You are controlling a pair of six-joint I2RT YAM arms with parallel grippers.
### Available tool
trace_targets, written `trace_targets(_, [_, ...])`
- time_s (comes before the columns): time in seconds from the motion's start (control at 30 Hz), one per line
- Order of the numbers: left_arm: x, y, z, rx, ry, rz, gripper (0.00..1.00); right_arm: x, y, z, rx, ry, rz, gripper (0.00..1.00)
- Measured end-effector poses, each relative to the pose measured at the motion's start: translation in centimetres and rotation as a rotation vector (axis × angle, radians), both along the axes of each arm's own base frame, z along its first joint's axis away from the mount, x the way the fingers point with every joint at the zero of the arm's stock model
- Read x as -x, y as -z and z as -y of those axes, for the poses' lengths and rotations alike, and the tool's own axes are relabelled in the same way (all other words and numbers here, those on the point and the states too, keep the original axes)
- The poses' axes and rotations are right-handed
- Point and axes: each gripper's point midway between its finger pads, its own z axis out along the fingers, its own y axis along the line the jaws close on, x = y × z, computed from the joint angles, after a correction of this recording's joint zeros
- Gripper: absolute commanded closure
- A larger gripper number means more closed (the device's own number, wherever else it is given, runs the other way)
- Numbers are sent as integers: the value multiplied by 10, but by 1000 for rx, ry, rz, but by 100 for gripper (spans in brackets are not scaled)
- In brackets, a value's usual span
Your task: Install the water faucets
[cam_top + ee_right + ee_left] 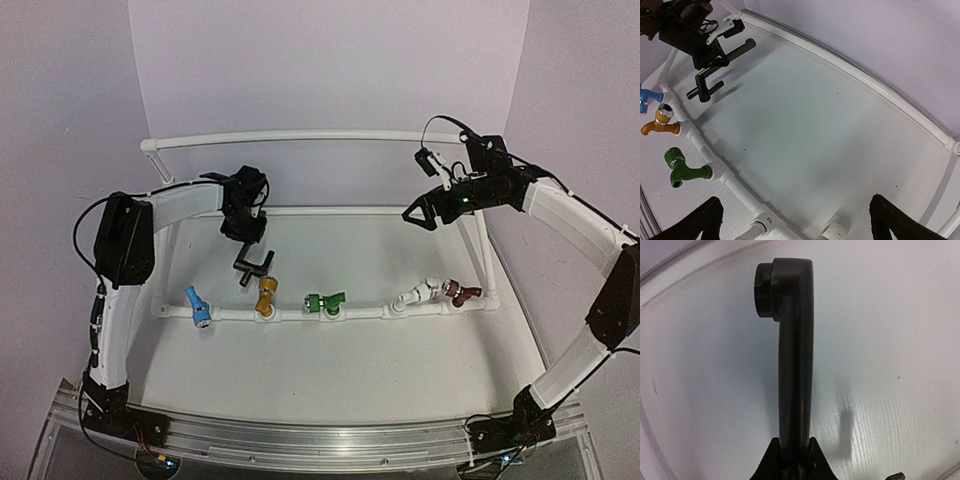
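1. We start with the edges: the front pipe (360,312) crosses the table (350,250) carrying the blue (196,306), yellow (266,296), green (325,302), white (415,296) and red (462,292) faucets in a row
2. A second pipe (340,210) runs behind it, and a raised rail (300,137) closes the back
3. Between the front and second pipes lies a broad strip of white tabletop, and that is our room to move
4. The black faucet (255,265) hangs over the left part of that strip, just behind the yellow faucet and apart from it
5. The left gripper (250,245) points down from above, its arm bent over from the left side, fingers (774,457) clamped around the middle of the black faucet's long bar
6. In the left wrist view the bar runs straight away from the fingers, with its round body at the far end
7. The right gripper (418,218) sits high at the right rear, above the second pipe, well apart from the black faucet
8. Its fingers (702,222) stand wide apart, holding nothing, aimed towards the left arm
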Motion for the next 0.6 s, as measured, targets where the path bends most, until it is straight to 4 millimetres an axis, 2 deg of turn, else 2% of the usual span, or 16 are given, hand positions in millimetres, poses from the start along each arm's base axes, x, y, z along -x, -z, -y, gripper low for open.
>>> trace_targets(0.17, [-14, -80, -7, 155, -164, 171, 100, -4, -1, -1, -2, 3, -5, 2])
trace_targets(0.3, [-13, -122, -14, 313, -290, 228, 100, -6, -2, -2, -10, 12, -12, 2])
trace_targets(0.43, [0, -137, -22, 449, -418, 227, 100, -7, -7, -2, -30, 32, -20, 2])
trace_targets(0.6, [23, -136, -25, 621, -565, 171, 100, -7, -11, -8, -76, 49, -38, 2])
